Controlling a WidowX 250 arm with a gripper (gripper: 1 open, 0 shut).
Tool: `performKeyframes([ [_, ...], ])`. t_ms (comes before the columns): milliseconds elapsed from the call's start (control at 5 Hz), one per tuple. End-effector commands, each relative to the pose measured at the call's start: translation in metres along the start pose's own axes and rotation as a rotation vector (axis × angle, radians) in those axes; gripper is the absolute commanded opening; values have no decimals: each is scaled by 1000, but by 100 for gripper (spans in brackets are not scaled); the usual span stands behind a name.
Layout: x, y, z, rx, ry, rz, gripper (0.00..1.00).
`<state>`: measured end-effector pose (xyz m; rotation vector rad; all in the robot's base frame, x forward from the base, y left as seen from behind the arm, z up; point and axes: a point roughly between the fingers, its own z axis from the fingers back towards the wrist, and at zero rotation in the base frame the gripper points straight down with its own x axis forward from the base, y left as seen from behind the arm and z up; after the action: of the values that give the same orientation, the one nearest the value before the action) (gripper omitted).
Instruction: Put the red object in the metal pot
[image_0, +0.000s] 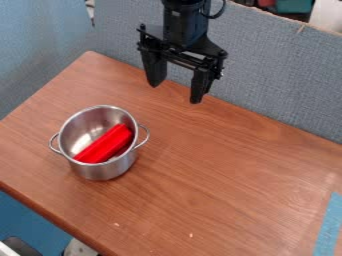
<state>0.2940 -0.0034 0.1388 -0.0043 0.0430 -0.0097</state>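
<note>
With the red bar (106, 144) already lying slanted inside the metal pot (78, 164) at the lower left, the gripper (179, 88) is being held empty near the top centre, jaws apart, and is best being kept clear of the pot.

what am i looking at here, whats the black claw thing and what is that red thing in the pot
This is a single picture, taken from in front of and above a wooden table. The black claw is a robot arm's gripper, pointing down above the table with its fingers spread open and nothing held between them. On the table stands a small shiny metal pot with side handles. The red object, a smooth bar, lies slanted inside the pot, so the job of putting it there looks done.
</note>
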Motion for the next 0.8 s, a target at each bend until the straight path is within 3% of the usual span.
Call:
performKeyframes([
  [0,0,-20,-7,10,5,-250,100],
  [200,20,8,7,-3,16,-272,100],
  [400,38,41,12,-42,13,-171,100],
  [600,25,52,13,-47,0,53,100],
])
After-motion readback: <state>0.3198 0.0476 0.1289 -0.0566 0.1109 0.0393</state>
